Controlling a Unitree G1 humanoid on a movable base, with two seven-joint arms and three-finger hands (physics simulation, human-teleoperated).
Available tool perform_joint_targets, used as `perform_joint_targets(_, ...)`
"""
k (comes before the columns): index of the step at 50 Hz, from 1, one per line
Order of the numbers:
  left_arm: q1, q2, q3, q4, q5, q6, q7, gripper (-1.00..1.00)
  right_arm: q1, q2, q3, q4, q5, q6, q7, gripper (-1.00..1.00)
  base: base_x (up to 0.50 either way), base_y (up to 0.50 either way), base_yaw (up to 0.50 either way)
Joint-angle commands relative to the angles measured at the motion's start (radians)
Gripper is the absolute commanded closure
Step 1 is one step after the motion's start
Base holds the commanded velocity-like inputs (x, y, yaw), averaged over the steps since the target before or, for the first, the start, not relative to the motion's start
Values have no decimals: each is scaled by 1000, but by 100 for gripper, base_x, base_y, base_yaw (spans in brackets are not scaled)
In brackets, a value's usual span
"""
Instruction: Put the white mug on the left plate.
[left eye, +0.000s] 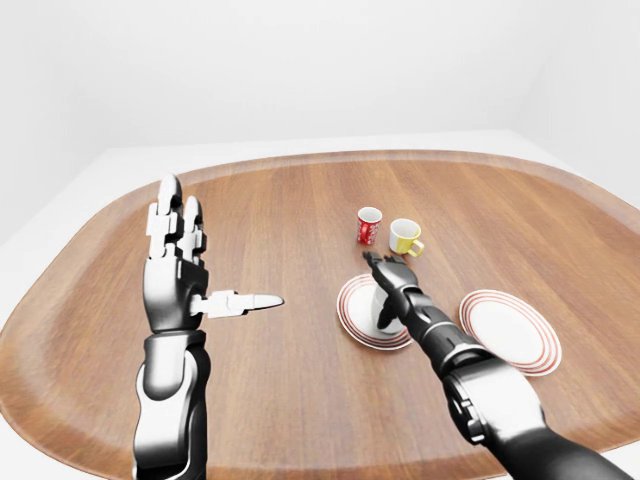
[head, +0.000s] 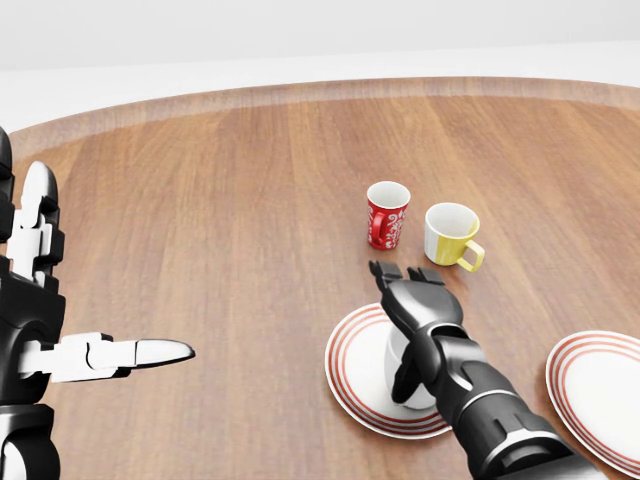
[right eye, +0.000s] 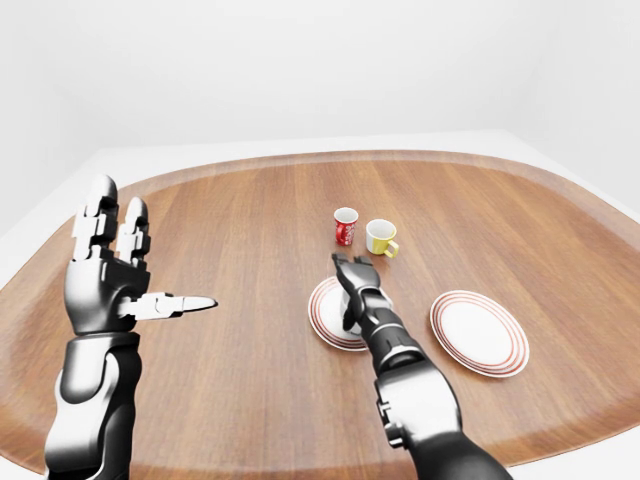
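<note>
A white mug stands upright on the left plate, a white plate ringed with red bands. Most of the mug is hidden behind the robot's right hand, so only its pale lower body shows in the head view, and the handle cannot be made out.

The right hand reaches in from the lower right of the head view. Its dark fingers point up and forward above the mug, only the thumb reaching down along the side that shows, so the hand is open, not closed around the mug, while the mug rests on the plate. Whether the mug's base is fully down on the plate cannot be told for certain.

Just above the plate in the head view stand two more mugs, close together but apart: a red patterned mug on the left and a yellow mug on the right, its handle pointing toward the lower right. Both are upright and near the right hand's fingertips without touching them.

A second red-ringed plate lies to the right of the first, well clear of it.

Far to the left, the left hand is raised above the wooden counter, spread wide with fingers pointing up and the thumb stretched sideways. It holds nothing.
</note>
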Motion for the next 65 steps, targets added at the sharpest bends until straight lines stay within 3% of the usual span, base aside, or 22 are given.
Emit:
perform_joint_targets(1, 1, 0, 0, 0, 0, 0, 2, -100, 74, -11, 27, 16, -17, 0, 21, -100, 0, 0, 0)
perform_joint_targets(25, 3, -1, -2, 5, 1, 0, -1, -100, 65, -39, 30, -51, -25, 0, 63, -100, 0, 0, 0)
perform_joint_targets(39, 3, -1, -2, 6, 3, 0, 1, -100, 154, -47, 16, -295, 14, 0, 199, -100, 0, 0, 0)
perform_joint_targets(48, 4, -3, -6, 15, 5, 0, 1, -100, 284, -42, -4, -601, 13, 0, 347, -100, 0, 0, 0)
perform_joint_targets(65, 2, -1, -2, 7, 1, 0, 2, -100, 384, -33, -45, -1012, 36, 76, 551, -100, 0, 0, 0)
